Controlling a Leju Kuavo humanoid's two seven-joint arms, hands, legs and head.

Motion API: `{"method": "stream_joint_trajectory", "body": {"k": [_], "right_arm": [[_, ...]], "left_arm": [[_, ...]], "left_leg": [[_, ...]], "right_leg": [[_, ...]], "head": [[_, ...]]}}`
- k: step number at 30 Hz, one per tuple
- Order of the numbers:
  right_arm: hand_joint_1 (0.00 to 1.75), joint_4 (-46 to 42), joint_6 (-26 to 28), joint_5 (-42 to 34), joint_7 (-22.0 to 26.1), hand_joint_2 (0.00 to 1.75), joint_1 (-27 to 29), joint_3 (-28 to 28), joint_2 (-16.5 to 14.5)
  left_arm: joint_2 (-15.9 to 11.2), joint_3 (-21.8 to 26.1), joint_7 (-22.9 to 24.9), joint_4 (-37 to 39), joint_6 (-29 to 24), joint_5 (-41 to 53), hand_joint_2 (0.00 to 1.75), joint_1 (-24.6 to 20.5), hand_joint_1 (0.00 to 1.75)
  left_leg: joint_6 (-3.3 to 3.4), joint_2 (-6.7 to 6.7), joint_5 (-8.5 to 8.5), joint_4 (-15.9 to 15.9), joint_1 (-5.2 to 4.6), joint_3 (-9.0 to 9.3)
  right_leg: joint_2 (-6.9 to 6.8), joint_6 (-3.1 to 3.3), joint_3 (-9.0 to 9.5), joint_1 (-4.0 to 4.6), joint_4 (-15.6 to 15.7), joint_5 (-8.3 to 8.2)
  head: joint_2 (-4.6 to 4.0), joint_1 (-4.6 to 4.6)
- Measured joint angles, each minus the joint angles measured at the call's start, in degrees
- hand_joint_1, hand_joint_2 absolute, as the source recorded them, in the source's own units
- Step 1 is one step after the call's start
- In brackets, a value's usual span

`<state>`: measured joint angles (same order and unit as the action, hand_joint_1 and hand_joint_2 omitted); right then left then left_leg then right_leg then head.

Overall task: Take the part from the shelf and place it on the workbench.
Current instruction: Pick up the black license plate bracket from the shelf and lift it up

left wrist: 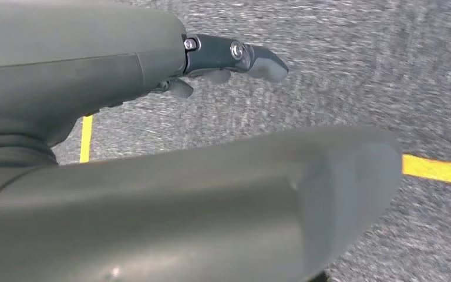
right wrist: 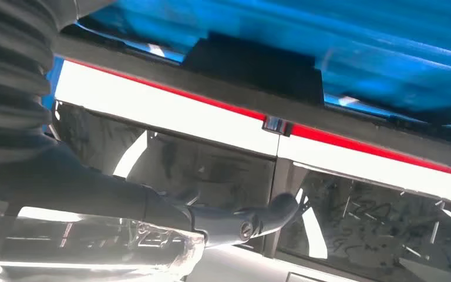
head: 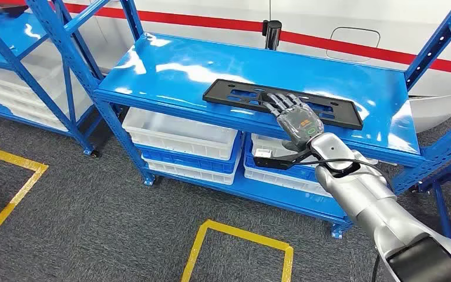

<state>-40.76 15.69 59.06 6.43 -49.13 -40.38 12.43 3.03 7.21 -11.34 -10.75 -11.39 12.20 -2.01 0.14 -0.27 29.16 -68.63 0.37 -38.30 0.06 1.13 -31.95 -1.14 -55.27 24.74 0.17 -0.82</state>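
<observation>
The part (head: 229, 93) is a long flat black plate with cut-outs, lying near the front edge of the blue shelf top (head: 170, 70). My right hand (head: 293, 114) reaches over that edge and holds its spread fingers above the plate's middle. In the right wrist view the plate (right wrist: 258, 67) appears as a dark slab against the blue surface. The right hand's (right wrist: 94, 194) thumb hangs free of the plate. My left hand (left wrist: 235, 56) hangs over the grey floor, holding nothing, fingers loosely apart.
White bins (head: 182, 132) sit on the lower shelf level under the plate. Another blue rack (head: 12, 35) stands at the left and a rack upright (head: 440, 41) at the right. Yellow tape squares (head: 241, 235) mark the grey floor. A black post (head: 272, 32) stands behind the shelf.
</observation>
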Motion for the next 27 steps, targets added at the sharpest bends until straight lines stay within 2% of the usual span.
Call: {"method": "stream_joint_trajectory", "body": {"k": [3, 4, 5, 7, 8, 9, 12, 13, 14, 17, 18, 19, 20, 21, 23, 24, 25, 27], "right_arm": [[0.00, 0.1, 0.1, 0.4, -0.2, 1.75, 0.2, -0.3, -0.4], [0.00, 0.3, 0.1, 0.5, -0.2, 1.75, 0.3, -0.5, -0.5], [0.00, 0.4, 0.2, 0.6, -0.2, 1.75, 0.3, -0.7, -0.6], [0.00, 0.7, 0.3, 0.8, -0.3, 1.75, 0.2, -0.9, -0.9], [0.00, 0.9, 0.4, 0.8, -0.3, 1.75, 0.1, -1.0, -1.0], [0.00, 1.0, 0.4, 0.8, -0.3, 1.75, 0.0, -1.1, -1.2], [0.00, 1.4, 0.5, 0.8, -0.3, 1.75, -0.4, -1.3, -1.6], [0.00, 1.5, 0.5, 0.7, -0.3, 1.75, -0.5, -1.3, -1.6], [0.00, 1.6, 0.5, 0.7, -0.3, 1.75, -0.7, -1.4, -1.6], [0.00, 2.0, 0.5, 0.7, -0.3, 1.75, -0.8, -1.5, -1.5], [0.00, 2.1, 0.5, 0.7, -0.3, 1.75, -0.6, -1.6, -1.5], [0.00, 2.3, 0.5, 0.7, -0.3, 1.75, -0.5, -1.6, -1.4], [0.00, 2.4, 0.5, 0.7, -0.3, 1.75, -0.4, -1.6, -1.4], [0.00, 2.5, 0.5, 0.7, -0.3, 1.75, -0.3, -1.7, -1.3], [0.00, 2.8, 0.6, 0.7, -0.3, 1.75, -0.3, -1.7, -1.3], [0.00, 2.9, 0.6, 0.7, -0.3, 1.75, -0.3, -1.7, -1.2], [0.00, 2.9, 0.6, 0.7, -0.3, 1.75, -0.4, -1.8, -1.2], [0.00, 3.0, 0.7, 0.7, -0.3, 1.75, -0.5, -1.9, -1.3]], "left_arm": [[0.0, 0.2, 0.0, 0.0, 0.0, 0.0, 0.00, 0.0, 0.00], [0.0, 0.2, 0.0, 0.0, 0.0, 0.0, 0.00, 0.1, 0.00], [0.0, 0.3, 0.0, 0.0, 0.0, 0.0, 0.00, 0.1, 0.00], [-0.1, 0.5, 0.0, 0.0, 0.0, 0.1, 0.00, 0.1, 0.00], [-0.1, 0.7, 0.0, 0.0, 0.0, 0.1, 0.00, 0.1, 0.00], [-0.1, 0.7, 0.1, 0.0, 0.0, 0.1, 0.00, 0.0, 0.00], [-0.1, 0.9, 0.1, 0.1, 0.0, 0.1, 0.00, 0.1, 0.00], [-0.1, 0.9, 0.2, 0.1, 0.0, 0.1, 0.00, 0.1, 0.00], [0.0, 1.0, 0.2, 0.1, 0.0, 0.1, 0.00, 0.0, 0.00], [0.0, 1.1, 0.2, 0.0, 0.0, 0.1, 0.00, -0.1, 0.00], [0.0, 1.1, 0.2, 0.0, 0.0, 0.1, 0.00, -0.1, 0.00], [0.1, 1.1, 0.2, 0.0, 0.0, 0.1, 0.00, -0.1, 0.00], [0.1, 1.1, 0.2, 0.1, 0.1, 0.1, 0.00, -0.1, 0.00], [0.1, 1.1, 0.2, 0.1, 0.1, 0.1, 0.00, -0.1, 0.00], [0.3, 1.1, 0.2, 0.1, 0.1, 0.1, 0.00, 0.0, 0.00], [0.3, 1.1, 0.2, 0.1, 0.1, 0.1, 0.00, 0.0, 0.00], [0.3, 1.1, 0.2, 0.1, 0.1, 0.1, 0.00, 0.0, 0.00], [0.3, 1.1, 0.2, 0.1, 0.1, 0.1, 0.00, -0.1, 0.00]], "left_leg": [[-0.31, 0.04, 1.49, -4.5, 0.21, -4.05], [-0.25, 0.04, 0.79, -4.0, 0.25, -4.68], [0.00, 0.05, -1.17, -1.3, 0.24, -4.12], [0.85, 0.07, -6.14, 6.3, 0.03, -1.35], [1.28, 0.10, -7.44, 9.3, -0.21, -0.18], [1.68, 0.08, -8.02, 11.0, -0.47, 0.51], [2.71, -0.06, -8.17, 12.5, -0.73, 1.84], [3.00, -0.08, -8.33, 12.9, -0.67, 2.48], [3.27, -0.07, -8.39, 13.0, -0.58, 3.12], [3.76, -0.22, -8.11, 13.2, -0.54, 3.64], [3.82, -0.30, -7.91, 13.2, -0.55, 3.75], [3.80, -0.42, -7.69, 13.2, -0.55, 3.91], [3.70, -0.53, -7.45, 13.2, -0.54, 4.14], [3.53, -0.64, -7.13, 13.2, -0.54, 4.49], [2.99, -0.82, -6.45, 13.1, -0.57, 5.22], [2.64, -0.90, -6.07, 13.0, -0.65, 5.47], [2.26, -0.95, -5.70, 13.0, -0.74, 5.55], [1.53, -0.97, -5.33, 12.4, -0.83, 5.55]], "right_leg": [[0.12, 0.05, 0.75, 0.17, 0.0, 0.73], [0.16, -0.02, 1.24, 0.22, 0.0, 1.13], [0.18, -0.10, 1.85, 0.28, 0.0, 1.55], [0.20, -0.30, 3.13, 0.44, 0.1, 2.41], [0.26, -0.50, 3.53, 0.53, 0.2, 2.77], [0.31, -0.76, 3.76, 0.60, 0.5, 3.05], [0.40, -1.77, 3.96, 1.04, -0.4, 3.08], [0.38, -1.90, 3.43, 1.18, -1.9, 3.22], [0.37, -1.94, 2.08, 1.17, -4.3, 3.65], [0.35, -1.76, -4.68, 0.82, -14.7, 6.56], [0.35, -1.80, -6.59, 0.72, -17.0, 7.78], [0.35, -1.97, -7.80, 0.64, -17.8, 8.54], [0.33, -2.37, -8.42, 0.57, -17.4, 8.62], [0.31, -3.05, -8.21, 0.43, -15.0, 7.47], [0.11, -4.41, -5.65, 0.12, -6.5, 2.41], [-0.08, -4.36, -4.41, 0.05, -2.7, 0.33], [-0.17, -3.89, -3.59, 0.15, -0.6, -0.85], [-0.16, -2.10, -3.04, 0.15, 0.3, -1.37]], "head": [[0.00, -0.01], [0.00, -0.02], [0.00, -0.01], [0.00, 0.08], [0.00, 0.15], [0.00, 0.17], [0.00, 0.18], [0.00, 0.19], [0.00, 0.20], [0.00, 0.22], [0.00, 0.21], [0.00, 0.22], [0.00, 0.24], [0.00, 0.24], [0.00, 0.28], [0.00, 0.32], [0.00, 0.30], [0.00, 0.27]]}}
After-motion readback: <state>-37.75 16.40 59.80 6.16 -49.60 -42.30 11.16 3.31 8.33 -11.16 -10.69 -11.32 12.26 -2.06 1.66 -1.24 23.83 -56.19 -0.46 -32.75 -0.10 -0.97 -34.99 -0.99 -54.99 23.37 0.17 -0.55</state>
